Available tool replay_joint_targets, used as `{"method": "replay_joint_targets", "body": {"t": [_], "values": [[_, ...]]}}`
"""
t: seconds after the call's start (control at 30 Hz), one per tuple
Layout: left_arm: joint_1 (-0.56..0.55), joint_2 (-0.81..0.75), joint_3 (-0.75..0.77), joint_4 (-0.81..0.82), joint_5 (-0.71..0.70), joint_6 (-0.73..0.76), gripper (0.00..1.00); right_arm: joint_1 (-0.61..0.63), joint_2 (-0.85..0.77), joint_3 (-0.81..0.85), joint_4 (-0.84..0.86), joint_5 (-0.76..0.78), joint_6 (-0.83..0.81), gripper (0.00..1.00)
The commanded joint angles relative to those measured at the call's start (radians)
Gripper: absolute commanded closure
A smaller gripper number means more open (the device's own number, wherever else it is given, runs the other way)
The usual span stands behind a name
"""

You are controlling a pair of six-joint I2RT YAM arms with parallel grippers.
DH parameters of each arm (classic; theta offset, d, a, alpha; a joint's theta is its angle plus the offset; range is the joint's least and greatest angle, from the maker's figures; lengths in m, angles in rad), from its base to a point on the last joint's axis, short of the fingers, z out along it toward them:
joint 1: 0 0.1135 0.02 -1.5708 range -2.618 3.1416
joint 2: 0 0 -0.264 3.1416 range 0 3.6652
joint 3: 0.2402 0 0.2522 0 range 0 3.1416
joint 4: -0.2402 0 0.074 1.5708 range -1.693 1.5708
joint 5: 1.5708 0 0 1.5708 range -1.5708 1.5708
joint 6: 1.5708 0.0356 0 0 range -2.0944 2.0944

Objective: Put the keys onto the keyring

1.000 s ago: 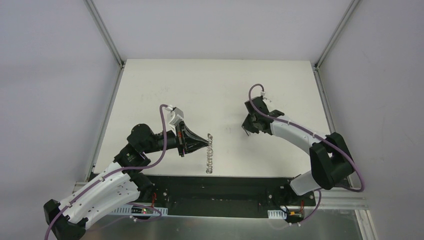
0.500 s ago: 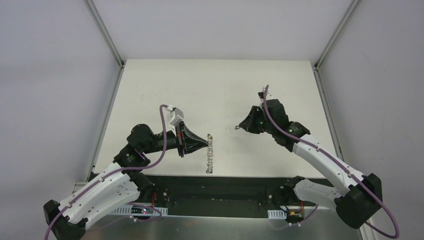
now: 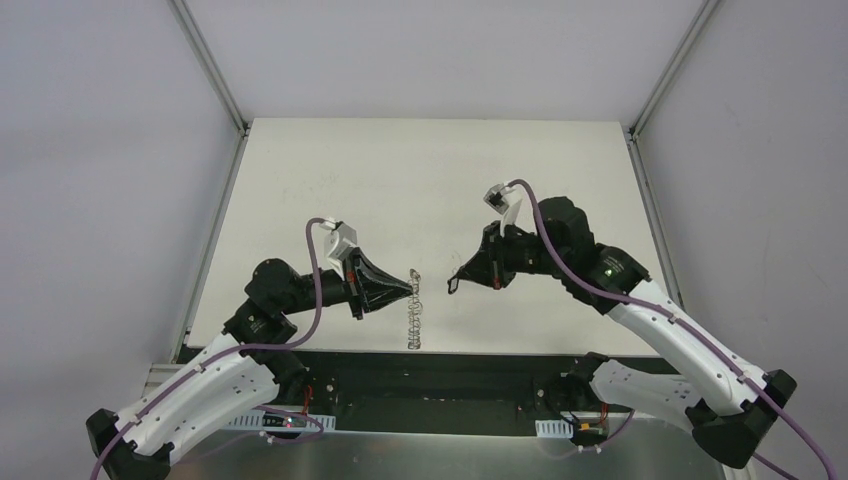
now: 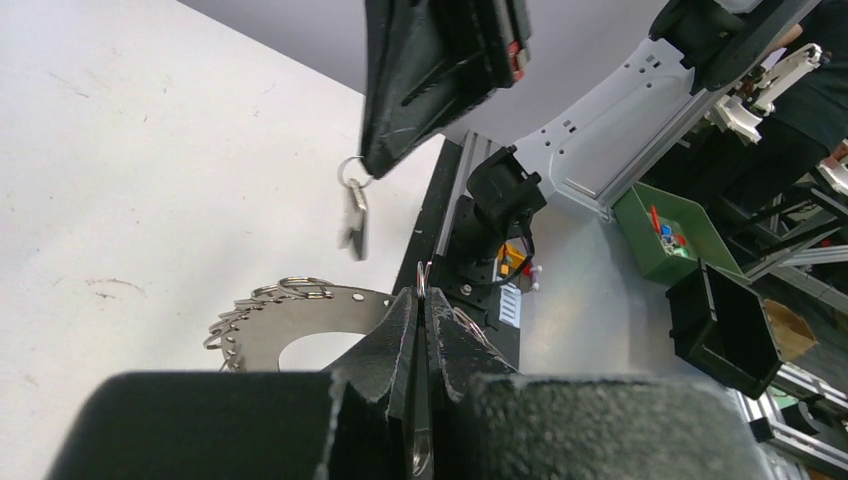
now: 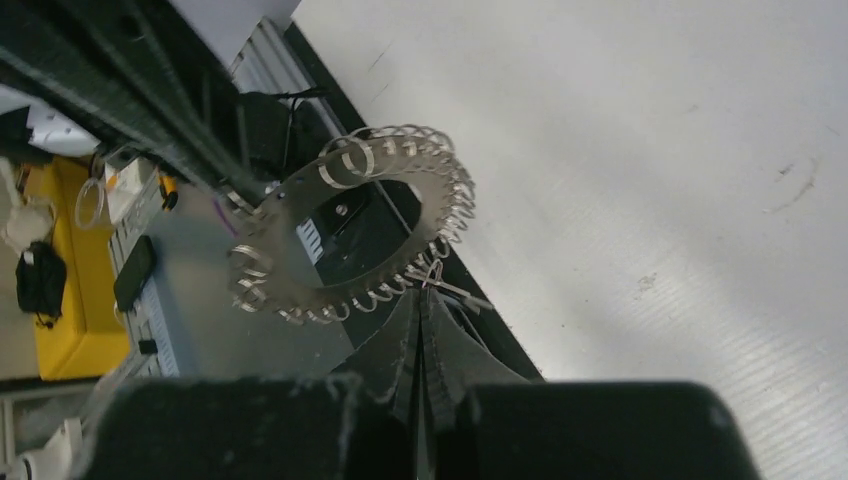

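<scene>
The left fingers (image 4: 396,330), shut on a rim loop, hold the one keyring (image 3: 417,318) upright on edge, its face toward the shut right fingers (image 4: 405,125), from which one key (image 4: 353,222) hangs pointing down.

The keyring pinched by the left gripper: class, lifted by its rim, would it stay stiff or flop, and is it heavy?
Probably stiff: held at one edge by the left gripper, the keyring shows a flat round shape. Its thin wire loops look loose, so may jiggle. Likely light: a fingertip pinch holds it up.
</scene>
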Motion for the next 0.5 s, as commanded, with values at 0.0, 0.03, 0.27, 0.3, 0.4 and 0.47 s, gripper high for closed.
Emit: {"method": "replay_joint_targets", "body": {"t": [0.0,0.03,0.27,0.3,0.4,0.47], "values": [[0.001,-0.033,-0.039,0.139,-0.005,0.033,1.0,0.082,-0.008,0.099,-0.067,-0.102,-0.112,1.0],[0.002,-0.036,-0.044,0.148,-0.005,0.039,1.0,0.105,-0.006,0.112,-0.076,-0.099,-0.125,1.0],[0.002,-0.044,-0.064,0.185,0.001,0.062,1.0,0.2,0.036,0.234,-0.169,-0.147,-0.199,1.0],[0.001,-0.044,-0.065,0.191,0.006,0.064,1.0,0.205,0.046,0.245,-0.176,-0.148,-0.202,1.0],[0.001,-0.039,-0.071,0.212,0.027,0.065,1.0,0.212,0.073,0.276,-0.193,-0.141,-0.204,1.0],[0.001,-0.037,-0.076,0.227,0.046,0.064,1.0,0.218,0.09,0.285,-0.194,-0.14,-0.205,1.0]]}}
